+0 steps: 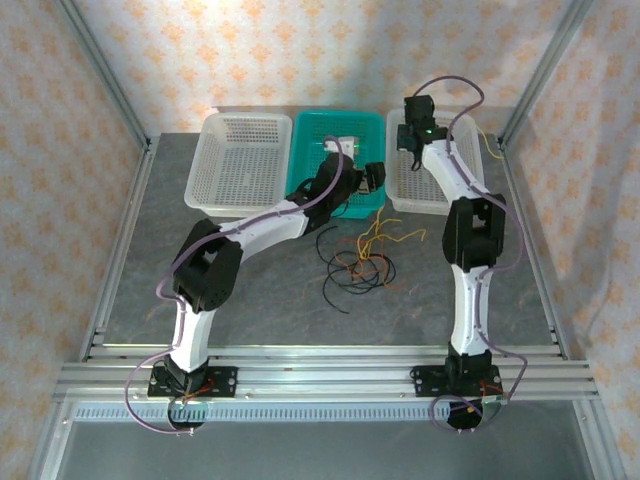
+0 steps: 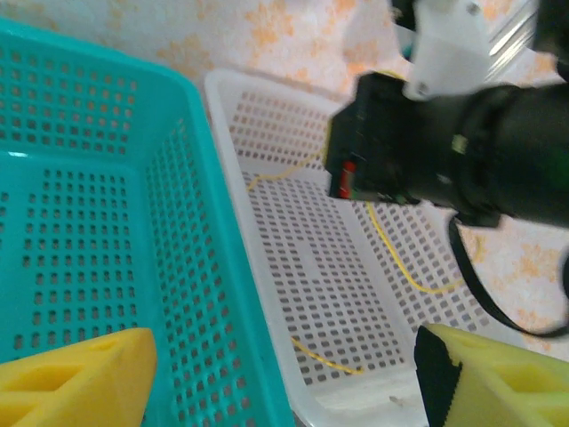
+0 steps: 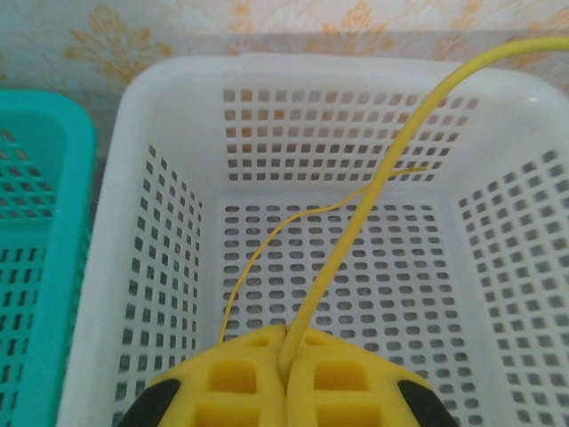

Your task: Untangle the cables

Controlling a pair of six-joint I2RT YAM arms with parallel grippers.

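Yellow cable (image 3: 382,178) pinched between closed right jaws, over white basket (image 3: 311,71)

The grey tabletop (image 1: 270,310) carries three baskets along its far edge: a white basket (image 1: 215,195) leftmost, a teal basket (image 1: 335,113) between, and a second white basket (image 1: 395,170) rightmost. Tangled cables (image 1: 362,262) lie near its centre.

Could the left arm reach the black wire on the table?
Probably yes: the left gripper is open over the teal basket, and the black cable lies uncovered nearby, though tangled with the orange cable.
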